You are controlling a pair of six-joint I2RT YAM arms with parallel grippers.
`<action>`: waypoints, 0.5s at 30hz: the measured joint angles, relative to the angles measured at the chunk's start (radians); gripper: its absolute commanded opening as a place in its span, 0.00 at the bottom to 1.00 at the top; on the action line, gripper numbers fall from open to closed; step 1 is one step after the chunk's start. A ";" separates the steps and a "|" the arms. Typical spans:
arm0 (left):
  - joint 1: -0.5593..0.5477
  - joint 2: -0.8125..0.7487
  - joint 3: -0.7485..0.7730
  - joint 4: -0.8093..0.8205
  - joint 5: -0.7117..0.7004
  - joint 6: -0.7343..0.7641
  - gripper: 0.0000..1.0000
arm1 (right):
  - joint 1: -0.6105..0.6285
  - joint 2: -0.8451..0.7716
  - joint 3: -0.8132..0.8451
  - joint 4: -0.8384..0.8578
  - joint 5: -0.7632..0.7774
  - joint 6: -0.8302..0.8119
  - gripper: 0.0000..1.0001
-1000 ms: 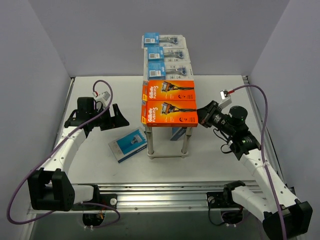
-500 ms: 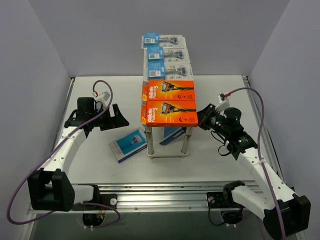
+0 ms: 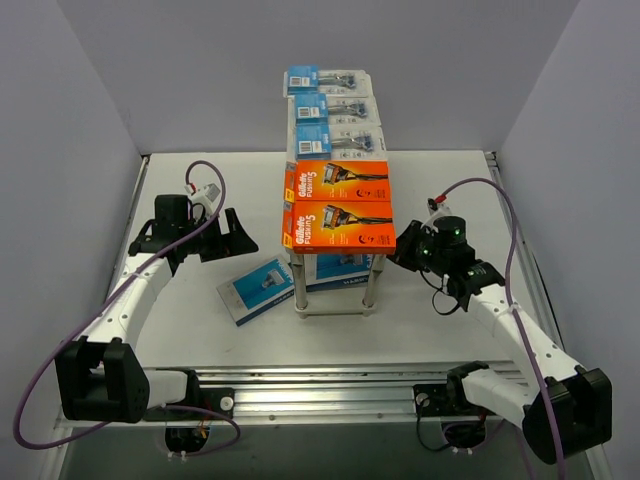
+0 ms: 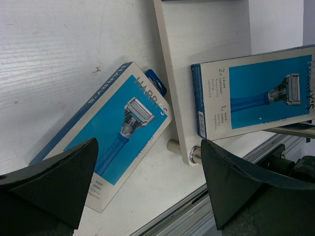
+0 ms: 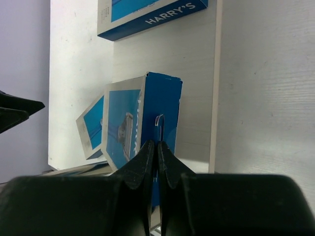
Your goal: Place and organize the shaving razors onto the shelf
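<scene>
The shelf (image 3: 298, 286) carries three blue-card blister packs (image 3: 335, 109) at the back of its top and two orange razor boxes (image 3: 340, 226) at the front. A blue-and-white razor box (image 3: 340, 272) lies flat on the lower tier (image 5: 197, 73), under the top. My right gripper (image 3: 404, 254) is shut, its tips (image 5: 157, 146) pressed against that box's blue end face (image 5: 165, 105). A second blue-and-white box (image 3: 258, 288) lies flat on the table left of the shelf. My left gripper (image 3: 234, 236) hangs open above the table beside this box (image 4: 108, 142), holding nothing.
Another blue box marked HARRY'S (image 5: 147, 14) lies farther back on the lower tier. Thin metal legs (image 3: 372, 285) stand at the shelf's front corners. The table's metal front rail (image 3: 330, 385) runs between the arm bases. Grey walls close in the sides.
My right gripper has moved down beside the shelf, still shut, and the blue-and-white box in front of it has slid in under the top tier. The left arm has stayed put.
</scene>
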 measured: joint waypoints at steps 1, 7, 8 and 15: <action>0.000 0.000 0.000 0.000 0.000 0.000 0.94 | 0.000 0.005 -0.001 0.000 0.005 -0.005 0.00; -0.008 0.000 0.000 0.000 0.000 0.000 0.94 | -0.001 0.068 -0.012 0.016 0.031 -0.035 0.00; -0.010 0.000 0.000 0.000 0.000 0.000 0.94 | -0.002 0.078 -0.016 0.021 0.035 -0.038 0.00; -0.019 0.000 0.000 -0.006 0.000 0.000 0.94 | -0.011 0.154 -0.034 0.072 0.042 -0.045 0.00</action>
